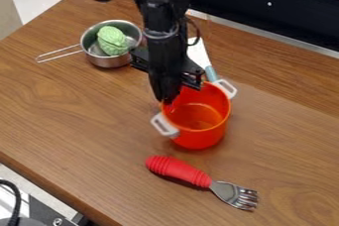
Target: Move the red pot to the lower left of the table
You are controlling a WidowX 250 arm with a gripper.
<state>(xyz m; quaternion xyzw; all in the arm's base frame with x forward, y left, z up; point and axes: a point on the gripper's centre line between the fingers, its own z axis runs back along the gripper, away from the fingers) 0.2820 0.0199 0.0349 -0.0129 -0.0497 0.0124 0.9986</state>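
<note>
I had the tool (167, 99) at the red two-handled pot's (210, 130) rim, couldn't tell whether it gripped, and judged the whole move to the worktop's (73, 121) lower left undone.

The pot (207, 133) is red-orange with whitish-gray handles. Nearer, the fork (177, 169) pairs a ridged red grip with silvery metal. Far left, a silvery pan (108, 61) holds something pale green (112, 40) with darker lines. The table (73, 116) is brown, streaked with darker wood grain.
</note>
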